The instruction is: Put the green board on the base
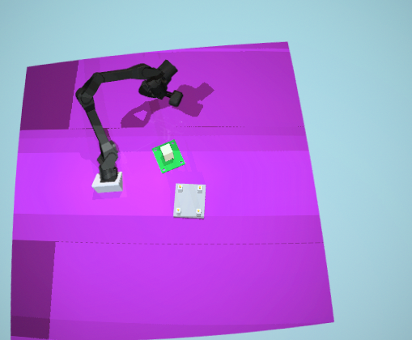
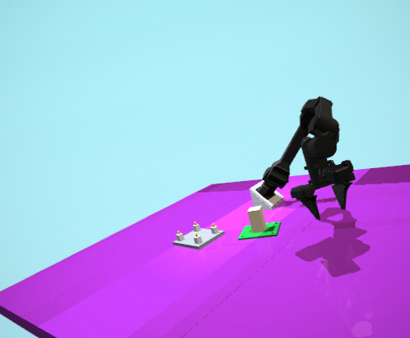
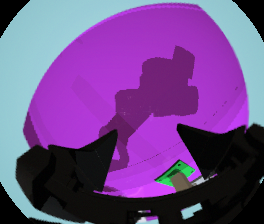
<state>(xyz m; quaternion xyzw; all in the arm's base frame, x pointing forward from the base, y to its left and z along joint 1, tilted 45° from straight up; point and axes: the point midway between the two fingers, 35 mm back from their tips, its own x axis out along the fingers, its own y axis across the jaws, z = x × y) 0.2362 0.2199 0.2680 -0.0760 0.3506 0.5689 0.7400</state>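
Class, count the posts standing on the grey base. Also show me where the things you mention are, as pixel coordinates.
4: one near each corner of the grey base (image 1: 189,200) (image 2: 205,238), each topped by a gold pin. The top view shows the whole base, so none there is hidden.

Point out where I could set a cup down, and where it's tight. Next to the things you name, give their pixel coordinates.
Room: the tabletop below the grey base (image 1: 189,200) (image 2: 205,238) in the top view, and right of it. Crowded: the narrow gap between base and green board (image 1: 175,163) (image 2: 272,230) (image 3: 185,169).
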